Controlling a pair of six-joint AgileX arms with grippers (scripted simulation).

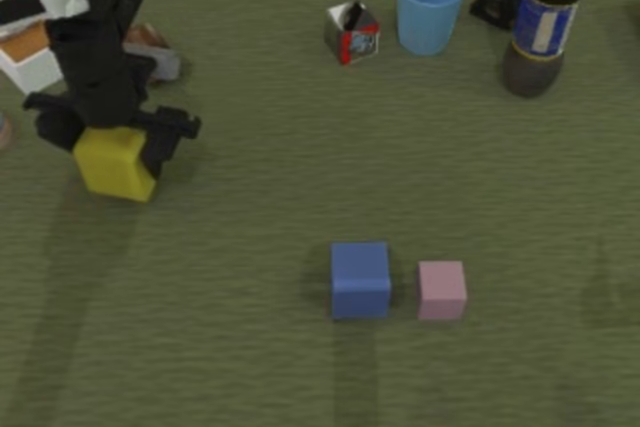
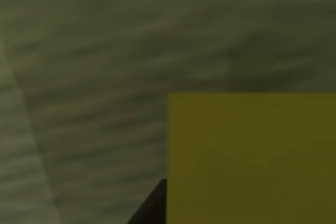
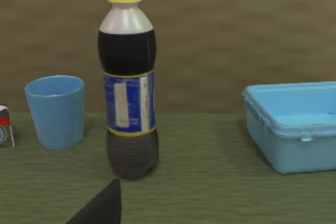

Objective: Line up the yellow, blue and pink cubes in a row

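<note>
Yellow cube [image 1: 115, 162] clamped in left gripper [image 1: 112, 127], far left of blue cube [image 1: 360, 279], for carrying toward pink cube [image 1: 441, 290].

The left gripper [image 1: 118, 137] covers the top of the yellow cube [image 1: 113, 164]; its fingers' hold cannot be read. In the left wrist view the cube [image 2: 252, 158] is cut by the frame edges. The bin [image 3: 294, 124] and box [image 3: 5, 127] are cropped in the right wrist view.
</note>
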